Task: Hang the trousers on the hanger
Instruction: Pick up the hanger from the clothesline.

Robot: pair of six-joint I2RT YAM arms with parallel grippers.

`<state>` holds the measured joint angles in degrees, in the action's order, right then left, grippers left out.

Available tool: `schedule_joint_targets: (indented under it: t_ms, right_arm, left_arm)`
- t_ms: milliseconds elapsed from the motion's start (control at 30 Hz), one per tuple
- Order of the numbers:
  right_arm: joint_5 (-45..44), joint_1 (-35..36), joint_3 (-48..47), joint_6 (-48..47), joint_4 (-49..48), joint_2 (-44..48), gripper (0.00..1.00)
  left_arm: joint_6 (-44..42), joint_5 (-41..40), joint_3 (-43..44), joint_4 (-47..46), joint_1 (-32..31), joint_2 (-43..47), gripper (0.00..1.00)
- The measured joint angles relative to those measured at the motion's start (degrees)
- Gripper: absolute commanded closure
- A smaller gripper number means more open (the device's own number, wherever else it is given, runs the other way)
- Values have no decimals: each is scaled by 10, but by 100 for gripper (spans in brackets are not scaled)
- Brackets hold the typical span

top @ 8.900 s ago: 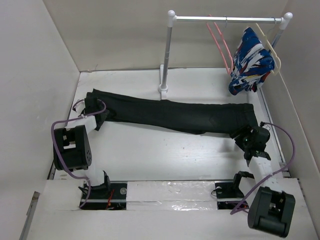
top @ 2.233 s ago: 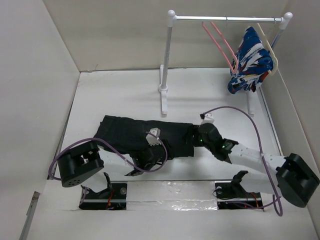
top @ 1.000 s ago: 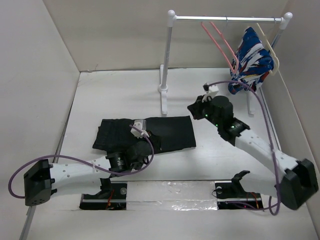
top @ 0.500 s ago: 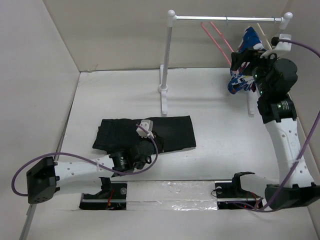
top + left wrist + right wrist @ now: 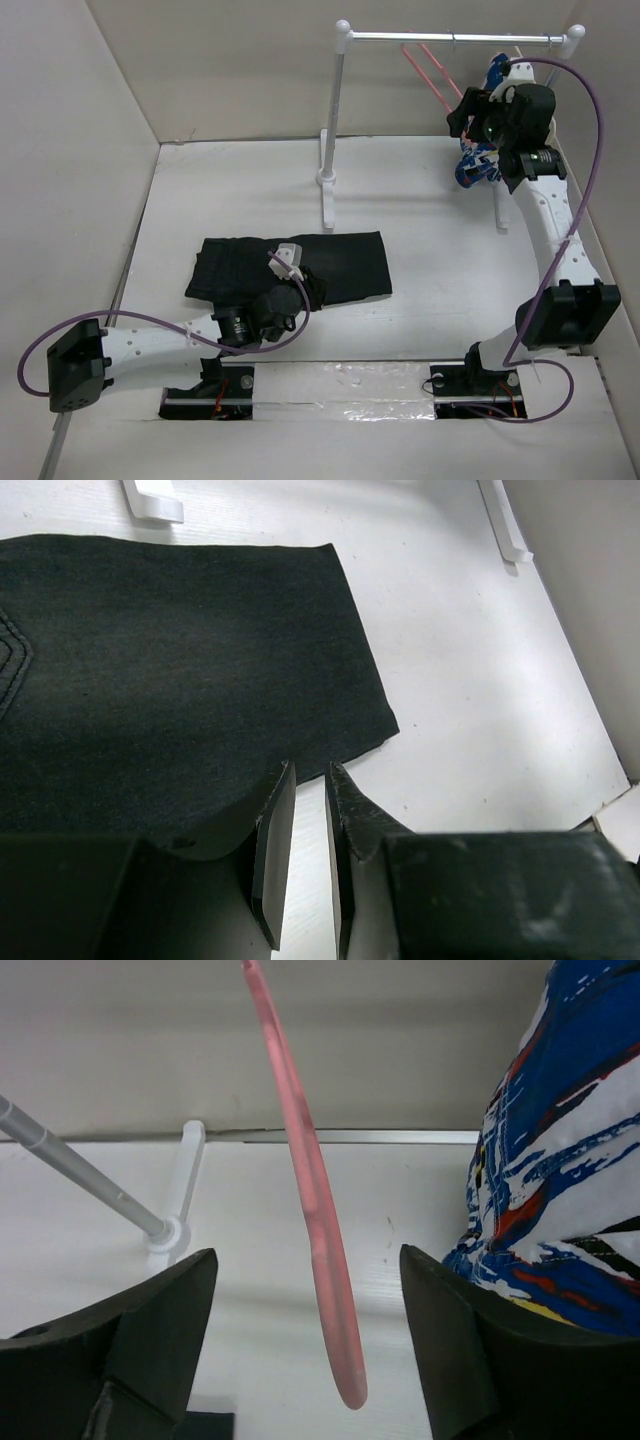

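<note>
The black trousers (image 5: 330, 262) lie folded flat on the white table; the left wrist view shows their near right corner (image 5: 180, 650). My left gripper (image 5: 308, 292) (image 5: 308, 770) hovers at their near edge, its jaws a narrow slit apart with only bare table showing between them. The pink hanger (image 5: 436, 76) hangs from the rail (image 5: 450, 38). My right gripper (image 5: 462, 112) (image 5: 305, 1252) is raised to it and stands open, the hanger's lower end (image 5: 300, 1150) hanging between the wide-apart fingers, touching neither.
A blue, white and red patterned garment (image 5: 478, 165) (image 5: 560, 1160) hangs just right of the pink hanger, partly behind my right arm. The rack's white left post (image 5: 331, 120) stands behind the trousers. Walls close in the left, back and right sides.
My right arm has swung from the table up to the rail and its gripper has opened around the hanger. The left gripper's jaws have nearly closed; the trousers have not moved.
</note>
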<state>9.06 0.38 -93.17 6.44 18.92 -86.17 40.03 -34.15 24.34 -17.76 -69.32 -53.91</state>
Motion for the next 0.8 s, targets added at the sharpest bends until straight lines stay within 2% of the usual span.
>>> schedule_joint_targets:
  t_ms: [33,67,100,133,267,300,333,700,800]
  right_arm:
    - [3,0,0,-2,0,-3,33]
    - [7,0,0,-3,-1,-5,47]
    - [9,0,0,-5,-1,-8,52]
    - [12,1,0,-5,-1,-10,67]
    - [9,12,0,-10,-1,-15,94]
    - [8,17,0,-11,-2,-15,98]
    - [5,23,1,-10,-5,-15,100]
    - [-59,72,44,-5,-46,42,100]
    - [-76,75,65,-5,-65,73,100]
  left_arm:
    - [1,1,0,0,0,0,83]
    - [3,3,-1,0,0,-1,83]
    - [3,3,0,-1,0,-3,83]
    - [5,5,0,-2,0,-5,83]
    - [8,9,-1,-5,0,-14,82]
    - [9,10,-1,-4,0,-16,78]
    - [9,11,-1,-4,0,-16,76]
    - [7,16,6,0,0,-16,54]
    - [5,22,20,3,0,-16,51]
